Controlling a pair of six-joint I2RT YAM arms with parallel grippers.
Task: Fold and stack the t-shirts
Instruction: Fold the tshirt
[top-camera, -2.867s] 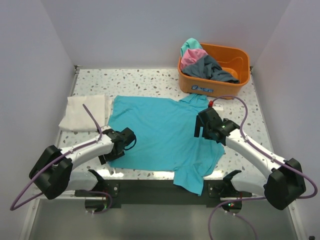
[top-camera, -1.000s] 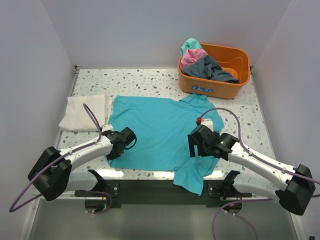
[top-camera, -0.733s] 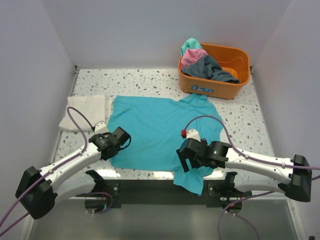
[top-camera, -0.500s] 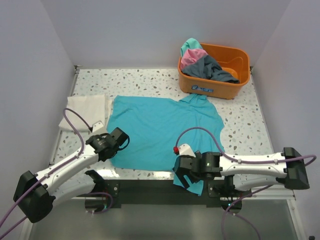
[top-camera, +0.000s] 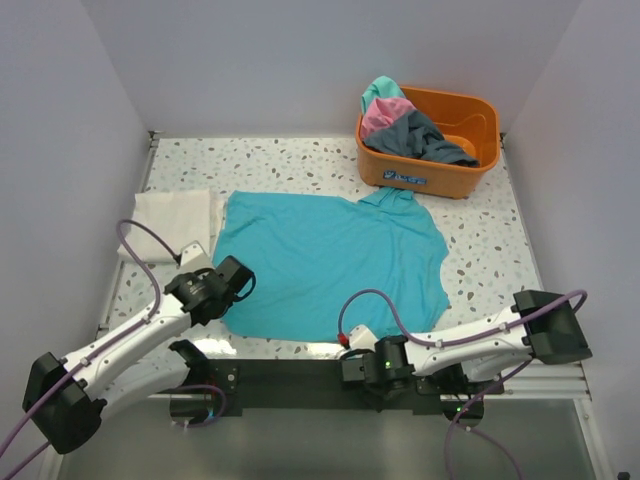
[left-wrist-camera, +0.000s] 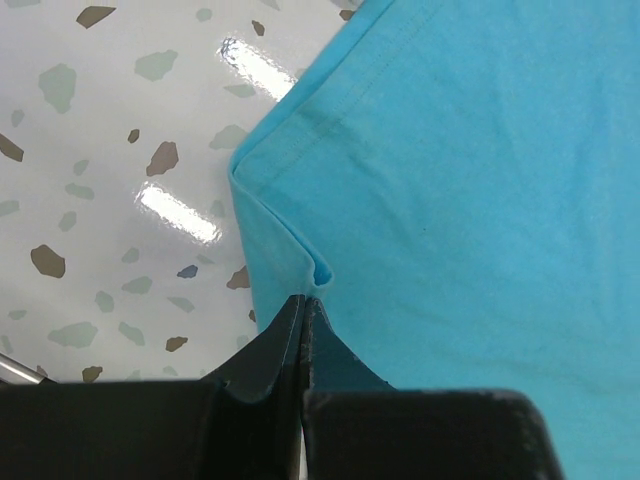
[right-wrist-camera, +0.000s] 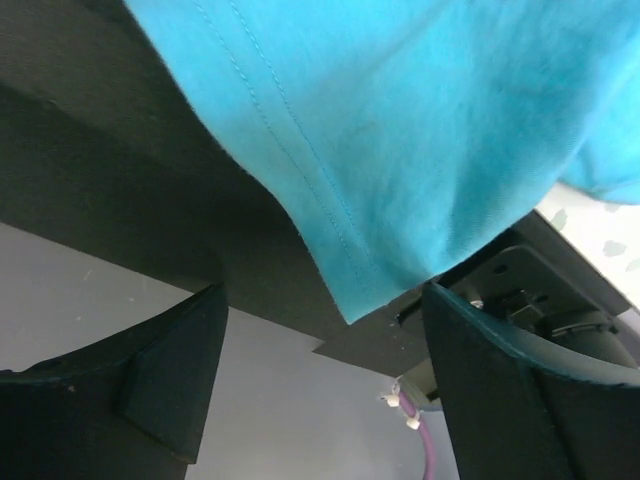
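A teal t-shirt (top-camera: 335, 262) lies spread flat in the middle of the table. My left gripper (top-camera: 230, 292) is at its near-left corner, shut on a small fold of the hem (left-wrist-camera: 303, 300). My right gripper (top-camera: 368, 376) hangs low in front of the table's near edge. In the right wrist view a corner of the teal shirt (right-wrist-camera: 400, 150) dangles between the wide-open fingers (right-wrist-camera: 170, 370), and nothing is clamped. A folded cream-white t-shirt (top-camera: 168, 224) lies at the left. Pink, dark grey and teal t-shirts (top-camera: 410, 125) are heaped in the tub.
The orange plastic tub (top-camera: 470, 105) stands at the back right corner. White walls close in the speckled table (top-camera: 290, 160) on three sides. The black mounting rail (top-camera: 290, 370) and both arm bases run along the near edge.
My right arm has swung from the shirt's right side down past the near edge, over the hanging flap, and its jaws have narrowed a little. My left gripper has closed and risen slightly, now pinching the corner.
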